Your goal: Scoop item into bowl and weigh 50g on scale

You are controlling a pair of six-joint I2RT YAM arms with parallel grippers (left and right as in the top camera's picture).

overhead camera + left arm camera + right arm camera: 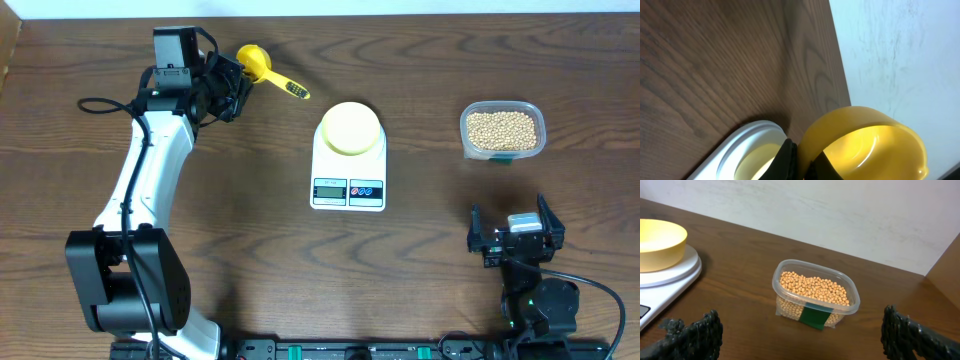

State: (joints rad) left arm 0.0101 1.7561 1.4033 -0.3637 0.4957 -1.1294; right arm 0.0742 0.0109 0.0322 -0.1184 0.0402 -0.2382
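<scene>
Left claw clamps yellow scoop; right claw spread wide, facing tub of beans beside scale.

The scale, with the bowl on top, blocks the middle of the overhead frame. Bare table lies open on both sides of it. The strip on the left is wide and reaches to the left arm, which slants from lower left to upper left and closes off that side. At upper left, the left gripper, closed on the scoop, crowds the table's far edge, with an open gap between scoop and bowl. At upper right stands the tub of beans, well apart from the scale. The right gripper, jaws spread wide, sits at lower right, with open wood between it and the tub.
</scene>
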